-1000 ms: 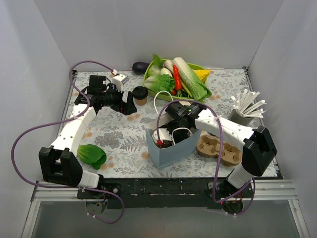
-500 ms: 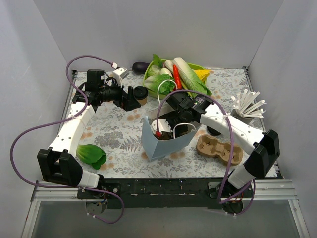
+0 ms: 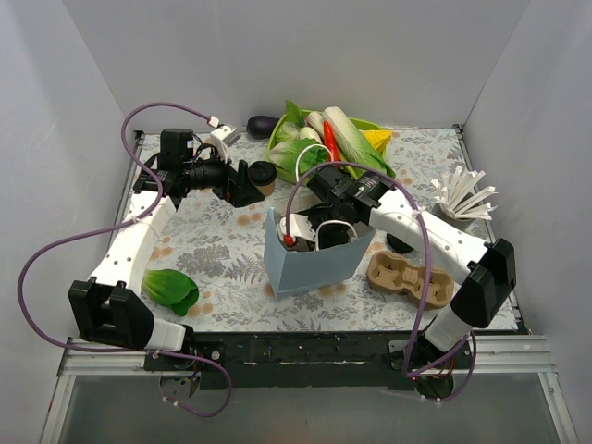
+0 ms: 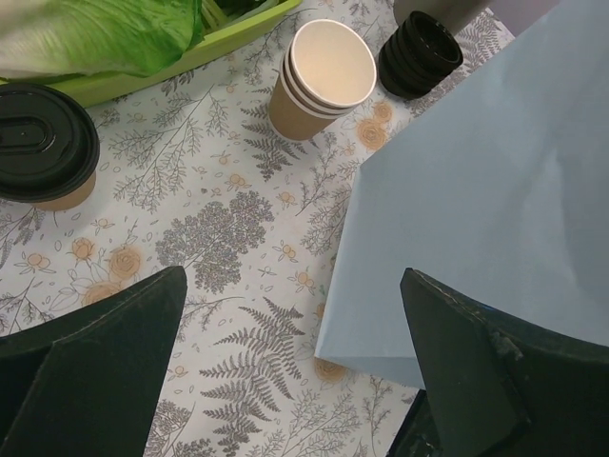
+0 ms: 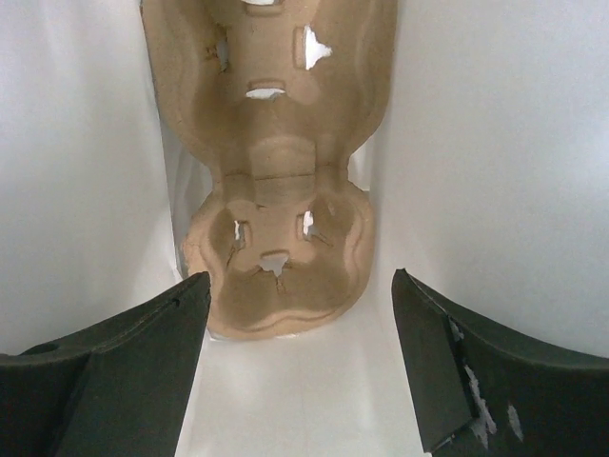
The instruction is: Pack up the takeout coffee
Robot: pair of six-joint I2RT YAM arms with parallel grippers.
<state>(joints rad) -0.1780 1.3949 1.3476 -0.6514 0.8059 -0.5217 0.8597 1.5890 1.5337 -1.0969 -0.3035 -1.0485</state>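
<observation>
1. Kraft-paper takeout coffee (image 4: 43,143), black-lidded, is seen upright on the surface (image 4: 228,228) just beside the green tray (image 4: 190,52), outside the blue bag (image 4: 495,190).
2. The left hand (image 4: 292,276), spread wide and empty, is best centred on the cup wall below the lid and closed gently, so nothing is crushed or tipped.
3. The right hand (image 5: 300,281), likewise released, is held inside the bag over a pulp carrier (image 5: 276,257).

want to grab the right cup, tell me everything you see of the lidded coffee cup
The takeout coffee is a small tan paper cup closed with a black plastic lid. It stands upright on the floral table cover, close to the green tray, apart from the stack of lidless cups. The open left hand is near it, not touching.
</observation>
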